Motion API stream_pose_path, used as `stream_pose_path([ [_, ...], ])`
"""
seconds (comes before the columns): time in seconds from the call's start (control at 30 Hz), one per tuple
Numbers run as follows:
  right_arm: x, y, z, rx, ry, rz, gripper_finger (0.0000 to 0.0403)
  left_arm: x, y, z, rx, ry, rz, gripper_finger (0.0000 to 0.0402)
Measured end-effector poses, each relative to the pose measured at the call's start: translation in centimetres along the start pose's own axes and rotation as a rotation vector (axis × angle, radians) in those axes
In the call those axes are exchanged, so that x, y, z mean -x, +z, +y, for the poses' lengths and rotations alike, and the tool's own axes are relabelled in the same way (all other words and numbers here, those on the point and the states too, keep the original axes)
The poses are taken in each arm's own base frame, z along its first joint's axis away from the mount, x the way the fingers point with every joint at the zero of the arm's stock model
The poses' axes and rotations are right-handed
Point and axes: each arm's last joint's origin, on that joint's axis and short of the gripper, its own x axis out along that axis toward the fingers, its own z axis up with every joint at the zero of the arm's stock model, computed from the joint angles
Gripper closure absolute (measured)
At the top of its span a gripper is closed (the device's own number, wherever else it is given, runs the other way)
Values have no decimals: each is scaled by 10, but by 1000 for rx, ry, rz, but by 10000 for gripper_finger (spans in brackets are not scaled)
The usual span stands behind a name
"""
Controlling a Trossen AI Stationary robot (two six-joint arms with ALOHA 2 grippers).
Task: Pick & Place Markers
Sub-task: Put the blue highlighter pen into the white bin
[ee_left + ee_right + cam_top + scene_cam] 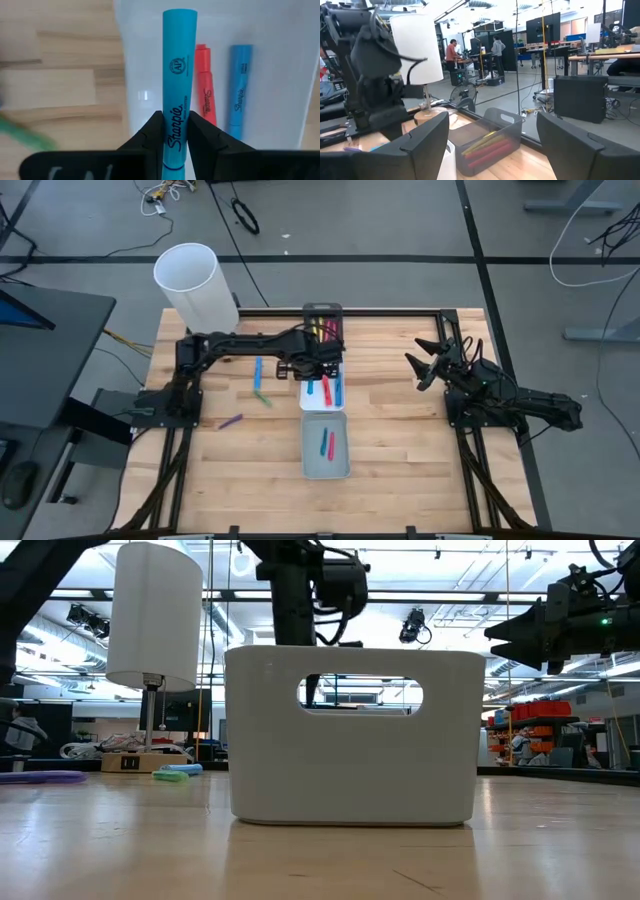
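Fingers [175, 131] pinch blue marker [179, 75] above white tray [280, 30].

The surface [400, 440] is pale wood planks, smooth with a soft sheen. The white tray [280, 60] looks like matt plastic. The blue marker [179, 75] has smooth, slightly glossy plastic; the left claw [176, 131] is matt black.

Blurred green stick-shaped marker [22, 136] on wood, cut by left wrist view's edge. Light-blue Sharpie marker [179, 75], lower end hidden between dark fingers [150, 135]. White rectangular tray [350, 735] hiding contents in low view.
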Motion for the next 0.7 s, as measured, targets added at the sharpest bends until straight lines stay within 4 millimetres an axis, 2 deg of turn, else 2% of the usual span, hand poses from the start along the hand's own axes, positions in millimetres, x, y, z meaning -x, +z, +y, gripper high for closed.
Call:
stream_pose_path([
  [0.47, 0, 0, 0, 0, -1, 1, 101, -54, -3, -11, -30, 47, 27, 336],
  [0.7, 0, 0, 0, 0, 0, 0, 101, -62, -2, -10, -32, 68, 38, 336],
])
